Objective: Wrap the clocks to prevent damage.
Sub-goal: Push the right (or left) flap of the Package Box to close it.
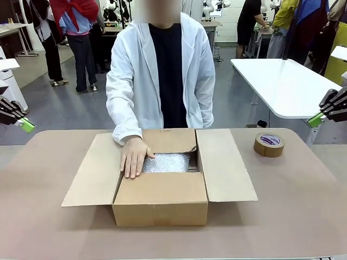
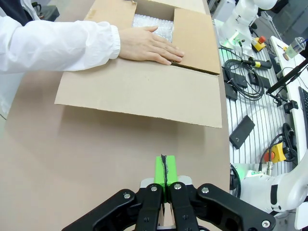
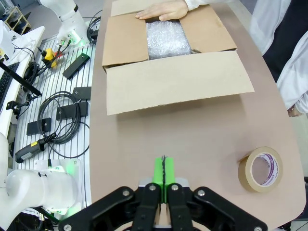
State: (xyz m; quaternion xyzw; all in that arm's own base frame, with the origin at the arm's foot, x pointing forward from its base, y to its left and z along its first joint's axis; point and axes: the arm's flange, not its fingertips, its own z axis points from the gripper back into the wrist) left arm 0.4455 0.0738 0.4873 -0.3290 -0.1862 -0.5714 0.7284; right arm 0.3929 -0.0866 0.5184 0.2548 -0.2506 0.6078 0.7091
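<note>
The person's hand (image 1: 135, 157) is lying flat, palm down and fingers loosely together, holding nothing and pressing on the left edge of the opening of the brown cardboard carton (image 1: 160, 203), with its fingertips pointing towards your side. Right beside that hand, touching its edge, the lumpy bundle of translucent white bubble wrap (image 1: 168, 162) that holds the clocks is sitting down inside the carton, under the open flaps. The near flap is hiding part of it, so you cannot tell its long axis from here. Moving outward, the left gripper (image 1: 24, 125) is hanging well off the carton's left side with its green pads pressed together on nothing. The right gripper (image 1: 314, 120) is hanging well off the carton's right side, also pinched together and empty. The brown tape roll (image 1: 269, 144) is lying flat between the carton and that right gripper. So the bundle is sitting inward from both of your arms, about midway between them, and the person's hand is by far the nearest to it. Judging from this, any reach of yours would be crossing an outspread side flap first.
</note>
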